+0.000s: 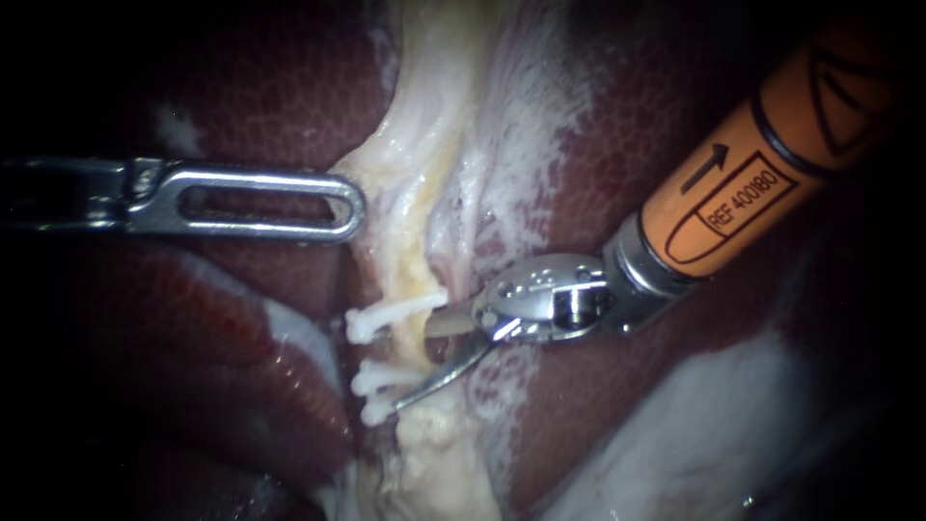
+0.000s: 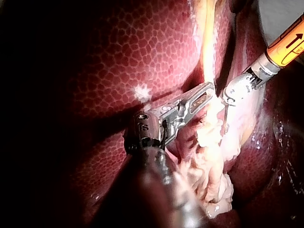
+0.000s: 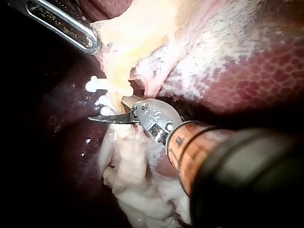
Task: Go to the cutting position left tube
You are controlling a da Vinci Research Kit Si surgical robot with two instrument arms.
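**Right instrument open astride the clipped tube**

Right instrument enters from the upper right with its two thin, curved, blade-like jaws parted and nothing gripped. One jaw lies just below the top clip, with its tip at the tube. The other slants down toward the lower pair of clips and ends close beside them. The stretch of tube between the top clip and the lower pair sits in the gap between the jaws.

Counted, there are two instruments, one tube that shows plainly, and three white clips across it. One clip sits above and two sit close together below. Their knobbed ends stick out on the side toward the left instrument. The right wrist view shows the same three knobs just ahead of the parted jaws.

Left instrument shows as a single slotted silver loop seen flat-on. It reaches in level from the left, well above the clips. Its tip touches the edge of the pale tissue that runs down to the tube. It appears to have hold of that tissue.

Dark red liver, finely patterned in small cells, lies on both sides of the pale strip.

As for writing, the orange sleeve on the right instrument's shaft carries black printing.
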